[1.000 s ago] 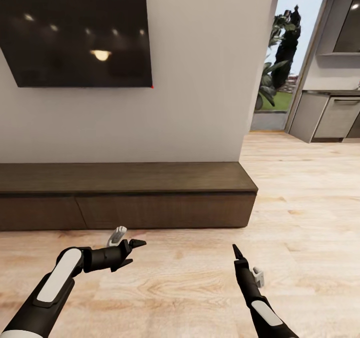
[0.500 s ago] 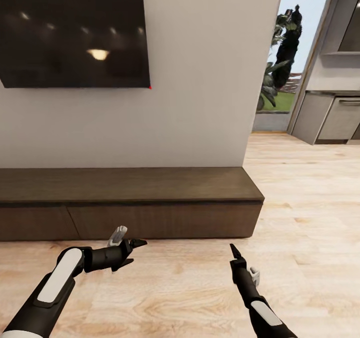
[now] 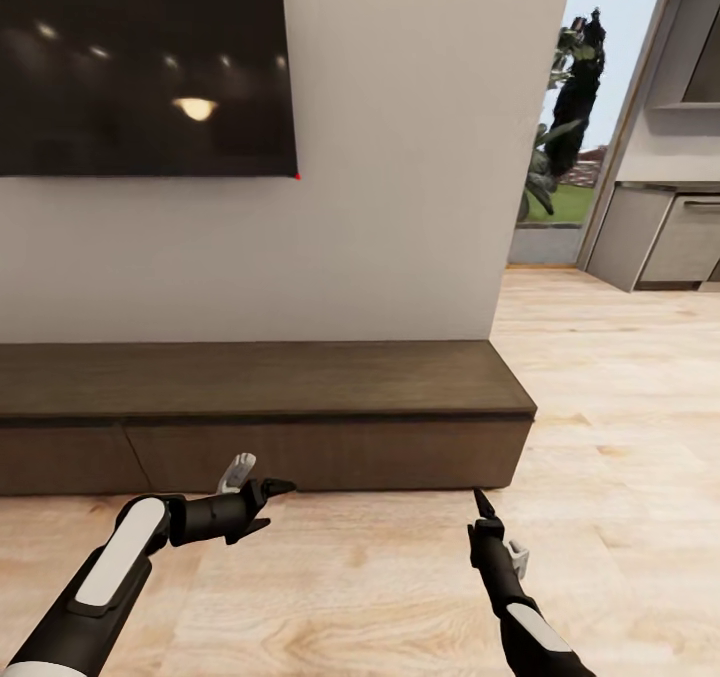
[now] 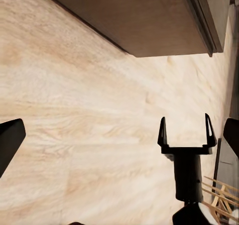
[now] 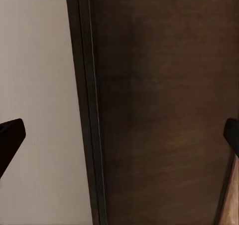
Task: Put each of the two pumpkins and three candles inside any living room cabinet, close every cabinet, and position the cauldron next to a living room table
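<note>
Wood floor, closed cabinet [image 3: 300, 412] just beyond both empty, parted jaws.

arms: black, white forearm panels | jaws: black, pointed | wrists: grey brackets

The cabinet [image 3: 300, 417] and wall screen [image 3: 140, 67] run off the frame's left edge.

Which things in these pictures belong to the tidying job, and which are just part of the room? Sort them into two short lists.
Belonging to the job:
- cabinet, low, dark wood, front panels shut
- left hand, open, empty
- right hand, open, empty

Just part of the room:
- television on the wall
- wooden floor
- kitchen units beyond the doorway
- plant outside
</note>
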